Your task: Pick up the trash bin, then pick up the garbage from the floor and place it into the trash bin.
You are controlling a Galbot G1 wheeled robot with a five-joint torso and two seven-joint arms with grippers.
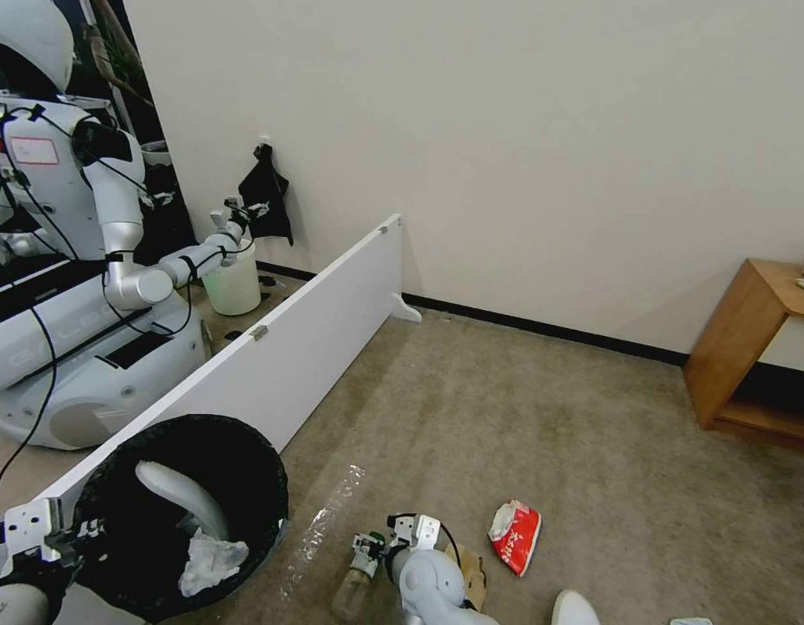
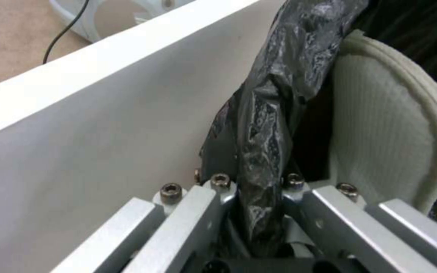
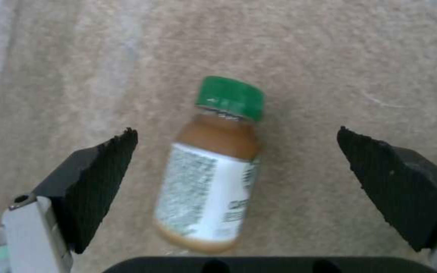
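Bottle [image 3: 211, 167], small and clear, green cap, white label, brown liquid: lying on its side on the carpet [image 1: 541, 417], between the spread black pads [image 3: 97, 182] of my right gripper [image 3: 236, 189]. Pads wide apart, not touching the bottle. In the head view the same gripper [image 1: 386, 545] sits low over the floor with the bottle [image 1: 354, 586] just beside it.

Trash bin [image 1: 181, 512], round, lined with a crinkly black bag folded over the rim: at my left, close against the white board [image 1: 272, 365]. My left gripper [image 1: 59, 534] is at its rim; the wrist view shows its metal fingers [image 2: 198, 212] clamped on a fold of the black bag [image 2: 269, 125].

Contents of the bin: one white slipper [image 1: 181, 495], standing on edge; one crumpled white tissue [image 1: 209, 560].

Floor items near my right arm: red snack packet [image 1: 516, 536], lying flat; brown paper bag [image 1: 471, 573], partly hidden behind my arm; second white slipper [image 1: 576, 609], at the lower edge; pale-blue mask [image 1: 690, 621], barely in frame.
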